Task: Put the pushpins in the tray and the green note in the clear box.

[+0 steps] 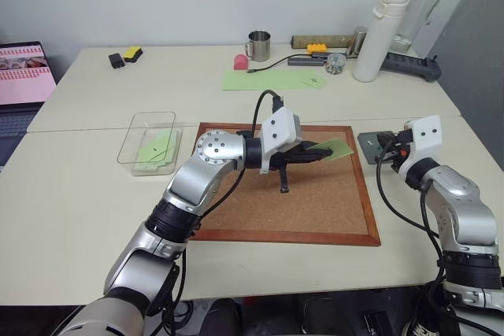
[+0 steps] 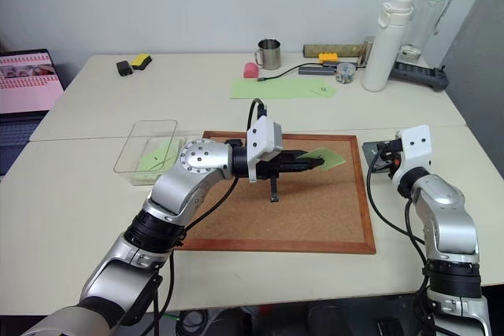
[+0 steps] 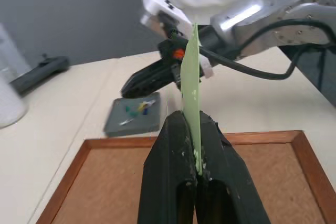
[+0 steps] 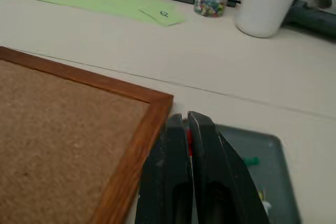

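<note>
The left gripper (image 3: 197,169) is clamped on the small light green square sticky note (image 3: 190,87), held edge-up over the wood-framed corkboard (image 1: 315,210). The right gripper (image 4: 186,129) is closed on a red pushpin (image 4: 189,142) above the small flat dark grey tray (image 4: 265,153), which lies just beside the corkboard's frame. A green pushpin (image 4: 253,161) lies in the tray. The shallow clear plastic box (image 1: 150,141) sits well apart, beyond the board's opposite edge

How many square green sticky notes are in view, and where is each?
3: one green note pinched edge-on in the left gripper over the corkboard, one in the clear box, one on the pale green strip at the back. Others may be hidden.
</note>
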Controlling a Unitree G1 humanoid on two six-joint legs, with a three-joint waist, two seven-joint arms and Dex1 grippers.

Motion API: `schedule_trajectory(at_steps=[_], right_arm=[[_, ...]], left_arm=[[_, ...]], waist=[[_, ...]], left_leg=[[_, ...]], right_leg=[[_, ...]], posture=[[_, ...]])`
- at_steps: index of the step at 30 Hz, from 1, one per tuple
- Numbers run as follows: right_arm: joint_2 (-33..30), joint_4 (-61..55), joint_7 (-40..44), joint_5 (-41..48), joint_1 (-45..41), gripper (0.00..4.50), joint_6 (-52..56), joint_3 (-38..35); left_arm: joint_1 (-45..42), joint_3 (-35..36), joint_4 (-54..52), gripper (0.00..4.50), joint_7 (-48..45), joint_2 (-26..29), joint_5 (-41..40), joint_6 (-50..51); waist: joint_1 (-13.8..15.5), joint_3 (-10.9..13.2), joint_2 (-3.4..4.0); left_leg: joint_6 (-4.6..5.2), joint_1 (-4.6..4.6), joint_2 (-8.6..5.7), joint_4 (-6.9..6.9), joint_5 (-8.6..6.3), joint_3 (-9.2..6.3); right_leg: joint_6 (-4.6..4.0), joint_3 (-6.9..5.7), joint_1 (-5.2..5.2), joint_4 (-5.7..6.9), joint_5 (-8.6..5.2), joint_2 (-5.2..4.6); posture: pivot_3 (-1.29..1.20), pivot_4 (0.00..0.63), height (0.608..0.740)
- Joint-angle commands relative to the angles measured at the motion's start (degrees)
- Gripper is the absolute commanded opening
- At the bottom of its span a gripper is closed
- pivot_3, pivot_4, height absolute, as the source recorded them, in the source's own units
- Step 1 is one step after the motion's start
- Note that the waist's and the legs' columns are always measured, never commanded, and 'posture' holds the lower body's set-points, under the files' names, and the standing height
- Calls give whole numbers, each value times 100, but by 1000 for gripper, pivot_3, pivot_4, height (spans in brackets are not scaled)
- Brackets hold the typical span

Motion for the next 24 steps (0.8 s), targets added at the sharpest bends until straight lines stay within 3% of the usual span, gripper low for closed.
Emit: schedule_trajectory(at_steps=[1, 5, 12, 24], right_arm=[[-204, 866, 185, 76, -381, 0, -152, -126], [-258, 1594, 279, 117, -716, 0, -298, -117], [-376, 2369, 353, 54, -980, 1578, -709, -116], [-512, 2496, 349, 40, -1046, 4411, -980, -89]], left_arm=[[-183, -202, 339, 29, -137, -175, 457, -725], [-84, -136, 364, 29, -163, -226, 532, -778], [195, -56, 58, 0, -112, -109, 587, -613], [192, -47, 37, 0, -106, -137, 579, -539]], waist=[[14, 3, -1], [20, 6, 1], [28, 9, 6], [33, 9, 6]], left_leg=[[1, -1, -5, 0, 0, 3], [1, -3, -10, 3, -1, 5], [1, -3, -9, 2, 0, 5], [0, -3, -9, 4, 0, 5]], right_leg=[[0, -2, 0, 0, 0, -7], [2, -2, 1, -1, 1, -13], [2, -3, 1, 0, 0, -15], [3, -4, 1, 6, 1, -17]], posture=[[0, 150, 740], [0, 150, 740], [0, 150, 740], [0, 150, 740]])
